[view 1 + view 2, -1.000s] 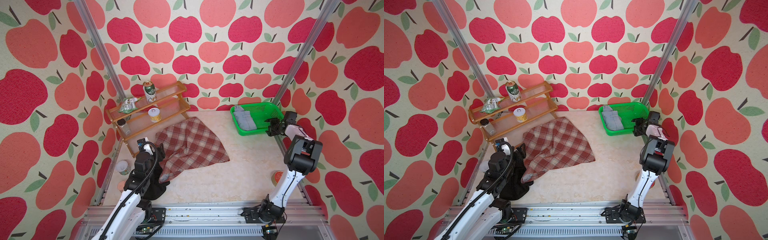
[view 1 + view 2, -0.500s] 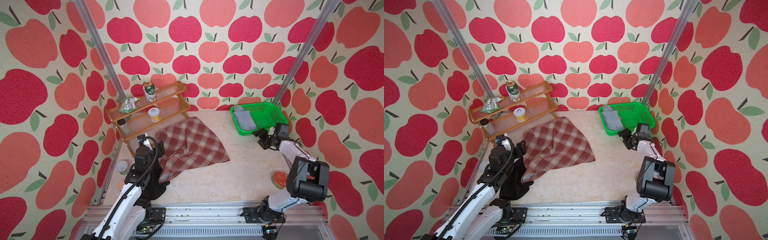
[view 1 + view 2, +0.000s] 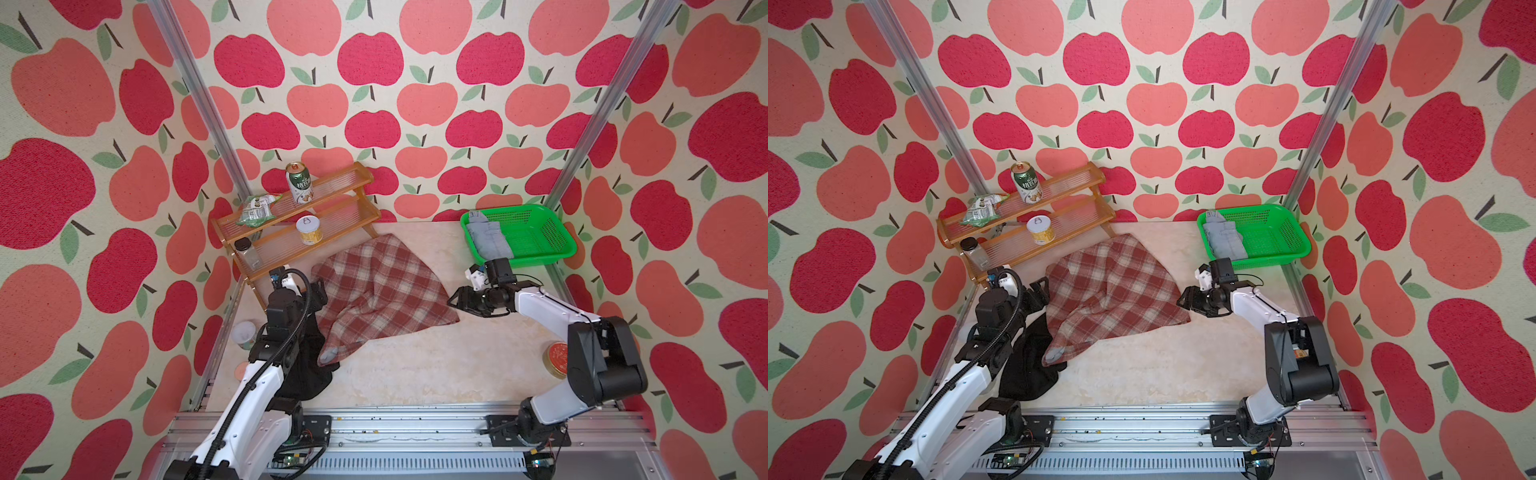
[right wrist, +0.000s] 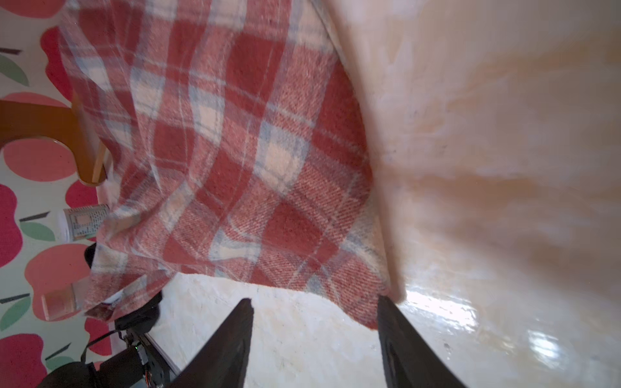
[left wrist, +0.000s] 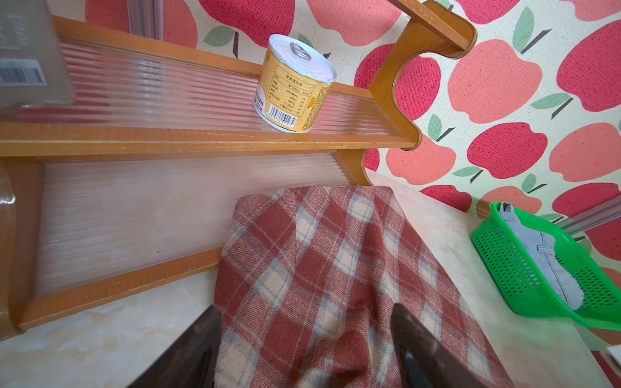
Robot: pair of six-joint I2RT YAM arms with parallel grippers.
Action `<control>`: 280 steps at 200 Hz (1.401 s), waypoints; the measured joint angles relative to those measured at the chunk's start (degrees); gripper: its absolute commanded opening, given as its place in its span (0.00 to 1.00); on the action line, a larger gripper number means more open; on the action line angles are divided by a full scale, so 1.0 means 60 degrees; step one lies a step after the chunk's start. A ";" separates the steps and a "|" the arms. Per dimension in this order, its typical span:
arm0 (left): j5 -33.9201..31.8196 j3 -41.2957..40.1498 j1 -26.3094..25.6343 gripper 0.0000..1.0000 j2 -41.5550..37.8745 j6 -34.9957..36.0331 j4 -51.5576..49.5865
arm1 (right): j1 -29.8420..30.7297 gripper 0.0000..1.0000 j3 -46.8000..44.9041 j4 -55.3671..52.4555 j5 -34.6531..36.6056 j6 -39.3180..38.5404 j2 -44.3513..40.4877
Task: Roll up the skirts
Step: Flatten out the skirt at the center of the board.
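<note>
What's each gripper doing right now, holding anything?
Left gripper: open, empty, raised above the table by the plaid skirt.
Right gripper: open, empty, at the plaid skirt's corner.

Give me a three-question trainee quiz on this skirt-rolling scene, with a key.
1. True or false: the denim skirt lies inside the green basket.
2. Which garment's corner is the right gripper at with open jaws? A) the black skirt B) the plaid skirt C) the denim skirt
3. Fill in: on the wooden shelf rack, the green drink can stands on the ____ shelf, above the yellow tin.

Key: 1 true; 2 B; 3 upper.
</note>
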 measured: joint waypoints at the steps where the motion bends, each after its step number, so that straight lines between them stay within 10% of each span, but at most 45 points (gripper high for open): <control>1: 0.0000 0.0000 0.0000 0.80 0.0000 0.0000 0.0000 | 0.0004 0.61 0.0000 -0.0004 -0.0004 -0.0004 0.0011; 104: 0.0000 0.0000 0.0000 0.81 -0.0004 -0.0025 0.0000 | 0.0051 0.60 -0.0291 -0.0182 0.0503 -0.0321 0.0772; 152: 0.0000 0.0000 0.0000 0.81 -0.0004 -0.0022 -0.0007 | 0.0051 0.10 -0.0528 0.0299 0.0419 -0.0186 0.0903; 185: 0.0000 0.0000 0.0000 0.81 -0.0011 -0.0018 -0.0040 | -0.0248 0.00 -0.0648 0.0280 0.0423 -0.0200 0.0685; 253: 0.0474 0.0000 -0.0051 0.81 0.0634 -0.0007 0.0127 | -0.3435 0.13 -0.0681 -0.0127 0.0251 -0.0284 -0.0685; 280: 0.0809 0.0007 -0.0211 0.82 0.1712 -0.0011 0.0255 | -0.3676 0.55 -0.0408 -0.0317 0.0284 -0.0321 -0.0211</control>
